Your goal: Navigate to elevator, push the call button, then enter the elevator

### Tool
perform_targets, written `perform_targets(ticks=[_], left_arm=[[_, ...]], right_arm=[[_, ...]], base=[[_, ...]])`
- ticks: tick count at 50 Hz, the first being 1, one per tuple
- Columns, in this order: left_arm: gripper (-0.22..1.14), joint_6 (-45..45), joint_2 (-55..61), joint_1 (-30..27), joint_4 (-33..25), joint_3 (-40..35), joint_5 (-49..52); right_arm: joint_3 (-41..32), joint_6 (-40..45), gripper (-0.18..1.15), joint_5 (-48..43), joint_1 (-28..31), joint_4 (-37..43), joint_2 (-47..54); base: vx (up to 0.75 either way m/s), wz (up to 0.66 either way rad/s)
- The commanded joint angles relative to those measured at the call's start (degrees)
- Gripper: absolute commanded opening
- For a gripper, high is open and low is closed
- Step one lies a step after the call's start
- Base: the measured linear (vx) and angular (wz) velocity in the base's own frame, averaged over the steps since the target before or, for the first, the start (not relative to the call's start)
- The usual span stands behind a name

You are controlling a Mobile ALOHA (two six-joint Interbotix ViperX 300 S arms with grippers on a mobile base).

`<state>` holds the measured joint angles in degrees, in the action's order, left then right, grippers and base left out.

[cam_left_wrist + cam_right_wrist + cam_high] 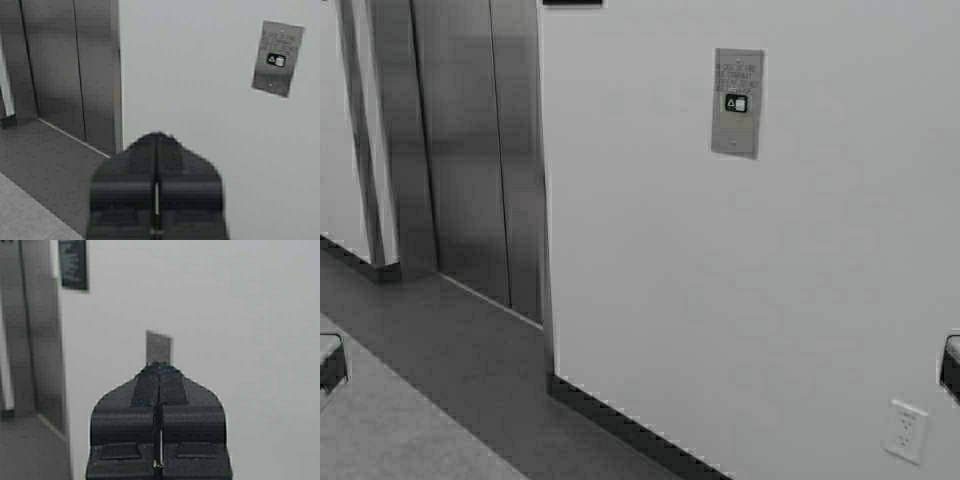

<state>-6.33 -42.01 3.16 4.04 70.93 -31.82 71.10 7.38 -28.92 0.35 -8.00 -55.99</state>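
Two steel door leaves of the elevator (475,150) stand closed in the upper left of my high view, meeting at a vertical centre seam and set back inside a steel frame. A white wall (740,300) runs from the frame's right edge across the rest of that view. A rectangular brushed-steel wall plate (737,103) is mounted on this wall, well to the right of the doors and high up. It carries lines of engraved text I cannot read, and below them the call button (736,103), a small dark square with a white up-triangle. A white electrical outlet (905,431) sits low on the wall at the far right. A dark baseboard (630,430) follows the foot of the wall, and grey floor (420,400) fills the lower left.

My left pincer (156,145) is clenched, its two dark fingers pressed together with only a thin line between them, grasping nothing. From its wrist view the doors and the plate are both visible beyond it, well apart from the tips.

My right pincer (159,371) is likewise clenched and empty. Its tips line up directly in front of a small steel plate on the wall, part of which shows just past them; contact cannot be confirmed.

Only the edges of my arms show at the lower left and right margins of the high view.
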Motion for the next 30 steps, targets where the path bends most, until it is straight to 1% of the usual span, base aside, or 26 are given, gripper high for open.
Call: perform_targets(ticks=[1,9,15,30], left_arm=[[0.03,0.1,0.3,0.3,0.2,-1.0,-0.4],[0.03,0.0,0.4,0.3,0.2,-1.1,-0.4],[0.03,0.1,0.6,0.3,0.2,-0.8,-0.4],[0.03,0.1,0.4,2.5,0.2,-0.2,-0.4]], right_arm=[[-2.4,0.1,0.05,0.0,0.1,-1.3,1.6],[-3.0,0.3,0.05,0.2,0.1,-4.7,4.0],[-3.4,0.1,0.05,1.8,0.5,-5.6,5.0],[-6.5,-0.2,0.05,12.6,5.8,-11.5,8.1]], base=[[0.43,0.06],[0.42,0.08],[0.40,0.16],[0.39,0.20]])
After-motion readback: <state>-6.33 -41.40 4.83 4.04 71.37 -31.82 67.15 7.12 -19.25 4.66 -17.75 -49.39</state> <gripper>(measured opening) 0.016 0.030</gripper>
